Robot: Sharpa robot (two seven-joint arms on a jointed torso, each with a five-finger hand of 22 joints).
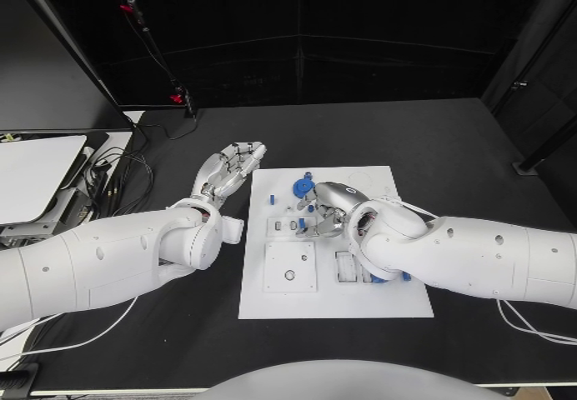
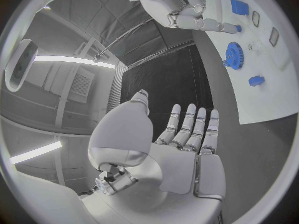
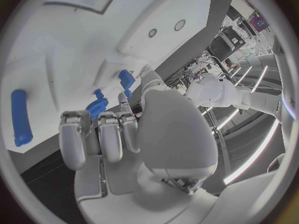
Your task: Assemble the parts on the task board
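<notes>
A flat white rectangular task board (image 1: 361,296) lies in the middle of the black desk (image 1: 469,142), with small blue plastic parts (image 1: 273,199) near its far edge. The silver left hand (image 1: 228,171) hovers flat and spread, holding nothing, just off the board's far left corner. The silver right hand (image 1: 331,204) is over the board's far half, fingers curled in by a blue toothed gear (image 2: 234,55); whether it holds anything cannot be told.

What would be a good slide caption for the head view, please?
Right hand curled over the white task board near a blue gear; left hand open beside it.
</notes>
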